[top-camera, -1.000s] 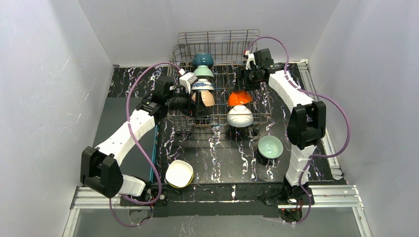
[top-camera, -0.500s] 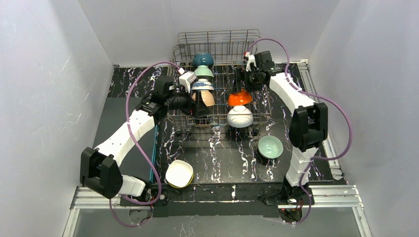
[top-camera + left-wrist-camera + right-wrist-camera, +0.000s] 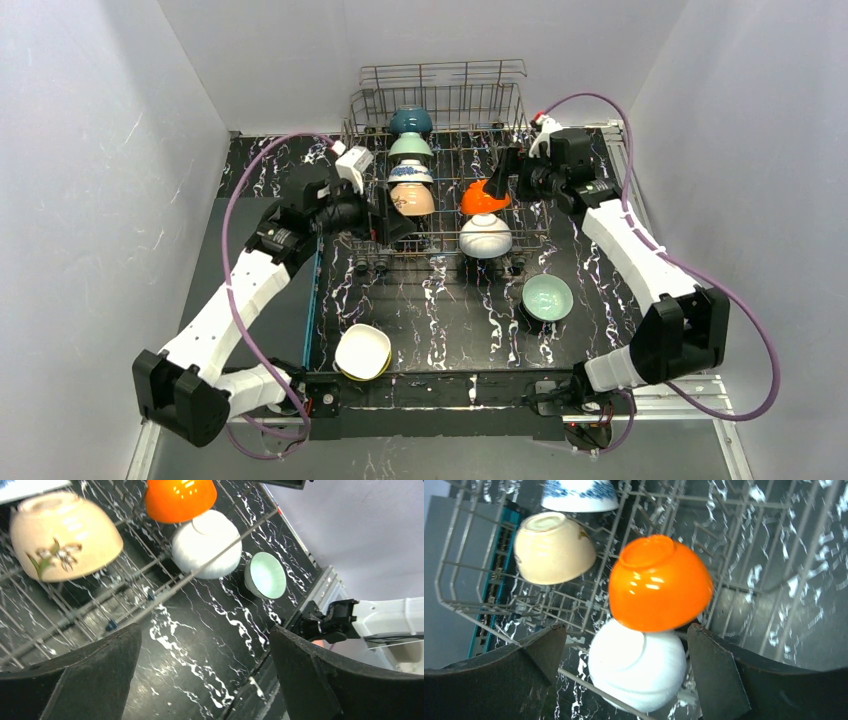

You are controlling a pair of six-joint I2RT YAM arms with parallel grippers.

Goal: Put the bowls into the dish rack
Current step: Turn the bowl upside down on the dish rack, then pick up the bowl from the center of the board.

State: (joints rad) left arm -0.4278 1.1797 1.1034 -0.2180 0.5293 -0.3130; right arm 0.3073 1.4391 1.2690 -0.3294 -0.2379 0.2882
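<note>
I count nine bowls. Six sit in the dish rack [image 3: 440,82], in two rows. The left row has a teal-blue bowl [image 3: 410,120], a mint bowl [image 3: 411,146], a blue-patterned white bowl [image 3: 410,172] and a tan bowl [image 3: 414,199] with a painted flower sprig. The right row has an orange bowl [image 3: 484,198] touching a white bowl [image 3: 485,237].

On the desk [image 3: 450,320], a second mint bowl [image 3: 547,297] stands upright near the rack's front right corner. A second white bowl [image 3: 362,349] is nested in a yellow-green bowl [image 3: 347,371] near the front edge.

My left end effector [image 3: 204,630] hangs at the rack's left front, beside the tan bowl, with its jaws spread wide and gripping nothing. My right end effector [image 3: 626,627] hovers over the orange bowl, just as wide and also empty.
</note>
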